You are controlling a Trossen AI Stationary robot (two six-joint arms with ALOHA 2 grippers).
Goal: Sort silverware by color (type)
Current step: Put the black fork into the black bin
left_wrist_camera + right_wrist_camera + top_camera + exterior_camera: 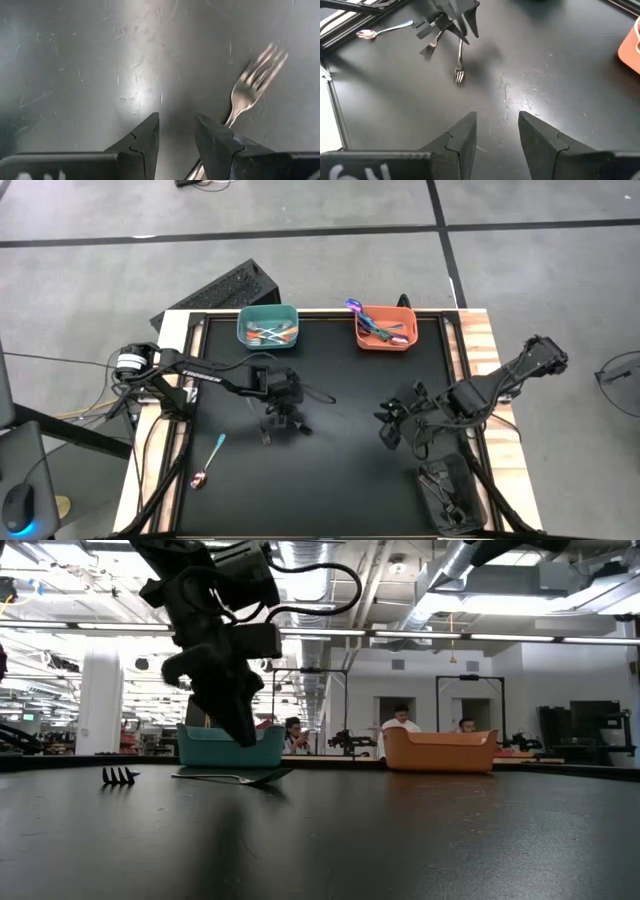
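Observation:
Two silver forks lie flat on the black mat, one (459, 62) just below my left gripper (466, 22), the other (431, 44) beside it. In the left wrist view, one fork (252, 82) lies to one side of the open fingers and its handle runs behind one finger. The low view shows my left gripper (240, 730) hanging a little above a lying fork (235, 777). A teal-handled spoon (208, 462) rests near the mat's front left. My right gripper (497, 131) hovers open over the bare mat, right of centre.
A teal bin (268, 326) and an orange bin (385, 330) stand at the mat's far edge, each holding several pieces of silverware. A dark object (448, 492) sits at the near right corner. Bare mat lies between the two grippers.

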